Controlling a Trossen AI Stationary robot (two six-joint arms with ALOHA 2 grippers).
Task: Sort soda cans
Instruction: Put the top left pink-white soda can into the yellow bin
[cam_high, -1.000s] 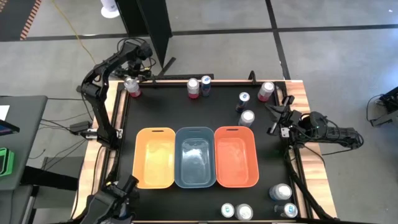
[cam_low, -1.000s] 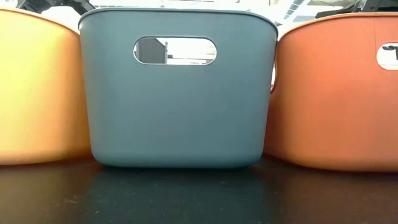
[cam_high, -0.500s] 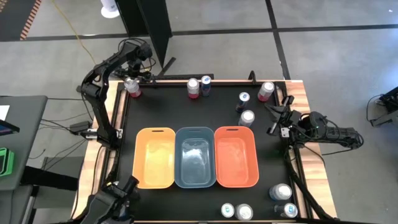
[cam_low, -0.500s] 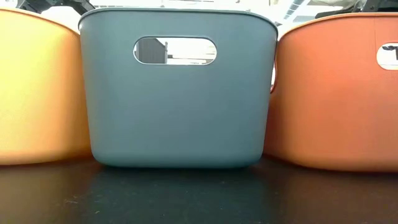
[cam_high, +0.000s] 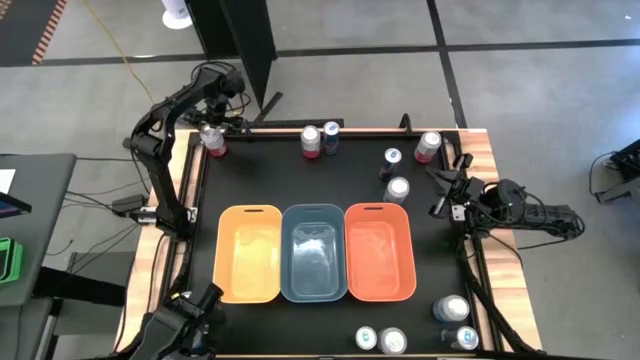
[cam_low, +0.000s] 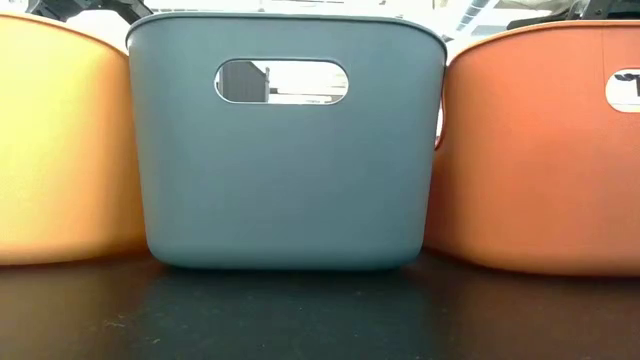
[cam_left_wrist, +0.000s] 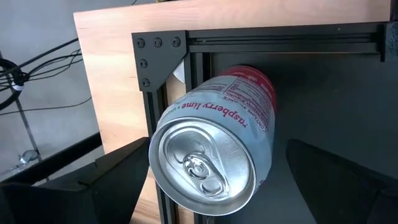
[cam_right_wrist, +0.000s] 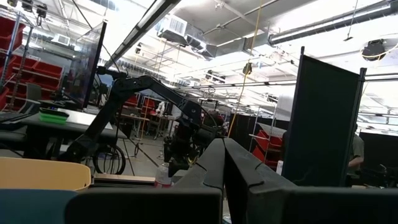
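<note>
Sorting's barely begun: all three bins (cam_high: 315, 208) look empty, cans (cam_high: 396, 188) are scattered from 10 to 1 and around 5 o'clock on the counter (cam_high: 205, 195), left claw (cam_left_wrist: 205, 186) wide around a red can (cam_left_wrist: 214, 146) at 10, right claw (cam_right_wrist: 224, 168) pinched shut, empty.

Soda cans (cam_high: 313, 141) all upright: three along the table's far edge, one red at its left corner (cam_left_wrist: 214, 152), two just behind the orange bin, four at the near right corner (cam_high: 451, 309).
</note>
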